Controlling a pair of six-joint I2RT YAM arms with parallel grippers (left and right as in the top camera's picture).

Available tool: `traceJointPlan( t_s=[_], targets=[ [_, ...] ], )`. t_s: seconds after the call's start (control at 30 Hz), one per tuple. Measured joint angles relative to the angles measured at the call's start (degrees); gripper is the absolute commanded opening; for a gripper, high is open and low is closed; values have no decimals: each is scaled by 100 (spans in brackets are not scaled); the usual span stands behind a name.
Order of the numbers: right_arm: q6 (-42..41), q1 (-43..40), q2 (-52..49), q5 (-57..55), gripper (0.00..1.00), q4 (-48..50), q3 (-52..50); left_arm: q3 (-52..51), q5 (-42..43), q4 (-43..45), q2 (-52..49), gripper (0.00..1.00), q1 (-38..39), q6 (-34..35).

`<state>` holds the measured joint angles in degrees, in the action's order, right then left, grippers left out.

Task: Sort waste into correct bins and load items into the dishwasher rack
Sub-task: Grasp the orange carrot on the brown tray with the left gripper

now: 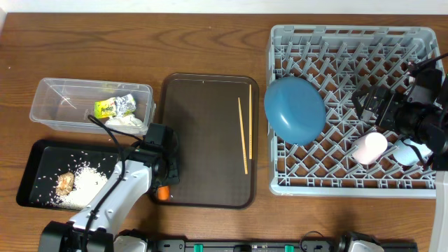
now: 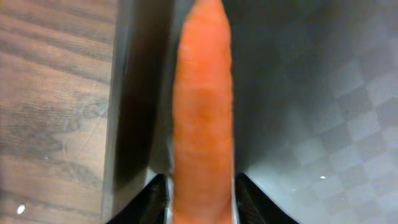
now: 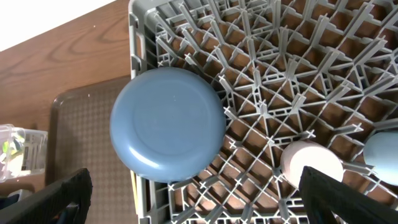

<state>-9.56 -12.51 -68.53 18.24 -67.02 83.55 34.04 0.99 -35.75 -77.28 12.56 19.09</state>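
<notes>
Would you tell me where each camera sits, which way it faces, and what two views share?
Overhead: above the table, looking straight down; the left arm and right arm show.
Left wrist: on the left arm, facing down its fingers at the gripped carrot over the serving tray.
Right wrist: on the right arm, looking down past open fingers at the blue plate and rack.
Shared: overhead and right wrist both show blue plate and rack.
</notes>
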Motion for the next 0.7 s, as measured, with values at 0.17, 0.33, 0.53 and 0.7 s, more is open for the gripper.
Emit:
traceJointPlan(
  t_s=[0.17, 0.33, 0.53, 0.7],
  targets=[
    [0, 0, 2, 0, 99, 0, 0, 0, 20, 22, 0, 20, 0, -98],
    [0, 0, 0, 0, 99, 0, 0, 15, 17, -63, 2, 13, 0, -114],
    [0, 0, 0, 2, 99, 2, 0, 531, 13, -938, 61, 13, 0, -114],
    [0, 0, 0, 0, 99, -15, 0, 1196, -61, -1217, 400, 8, -48, 31]
  ],
)
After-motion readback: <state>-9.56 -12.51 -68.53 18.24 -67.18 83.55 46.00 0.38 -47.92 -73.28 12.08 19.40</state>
